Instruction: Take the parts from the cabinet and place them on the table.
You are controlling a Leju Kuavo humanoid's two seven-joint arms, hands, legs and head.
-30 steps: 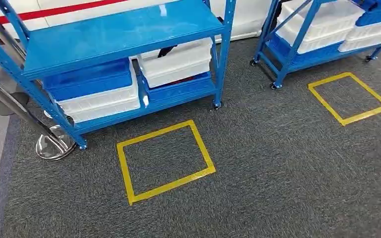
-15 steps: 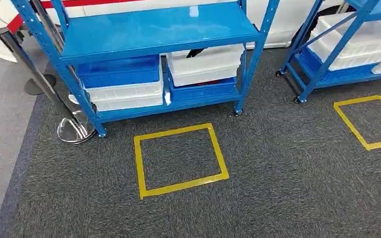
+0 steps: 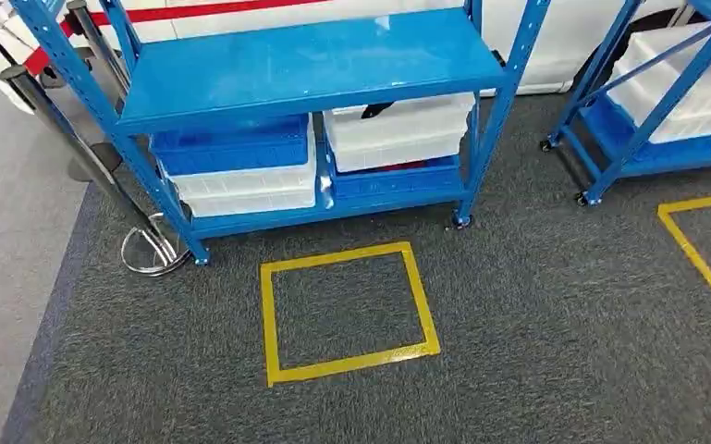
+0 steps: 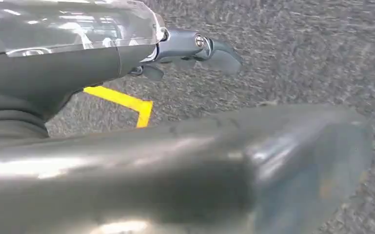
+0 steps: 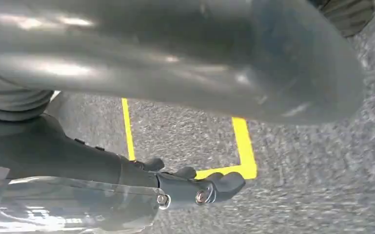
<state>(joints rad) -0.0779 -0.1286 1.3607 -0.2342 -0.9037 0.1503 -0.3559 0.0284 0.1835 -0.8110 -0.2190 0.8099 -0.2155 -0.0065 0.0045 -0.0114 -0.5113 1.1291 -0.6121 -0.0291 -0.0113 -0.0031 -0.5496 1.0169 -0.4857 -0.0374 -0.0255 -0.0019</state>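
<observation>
The blue cabinet [image 3: 296,65] stands ahead on wheels, its middle shelf bare. On its bottom shelf sit a blue bin [image 3: 231,148] on a white bin [image 3: 250,190], and a white bin [image 3: 398,129] on a blue bin [image 3: 393,180]. A dark part pokes up from the right white bin. My left hand [image 4: 141,165] hangs over the carpet holding nothing, its fingers [image 4: 214,48] stretched out. My right hand [image 5: 151,53] hangs the same way and is empty, with its fingers [image 5: 214,187] apart over yellow tape.
A yellow tape square [image 3: 351,363] marks the grey carpet in front of the cabinet. A second blue rack [image 3: 647,102] with white bins stands at the right, with another tape square [image 3: 693,245] before it. A chrome post base [image 3: 153,250] sits by the cabinet's left leg.
The whole picture has shifted as my view turned: the cabinet and the tape square now sit more to the right and squarer to me. Nothing on the shelves has moved.
</observation>
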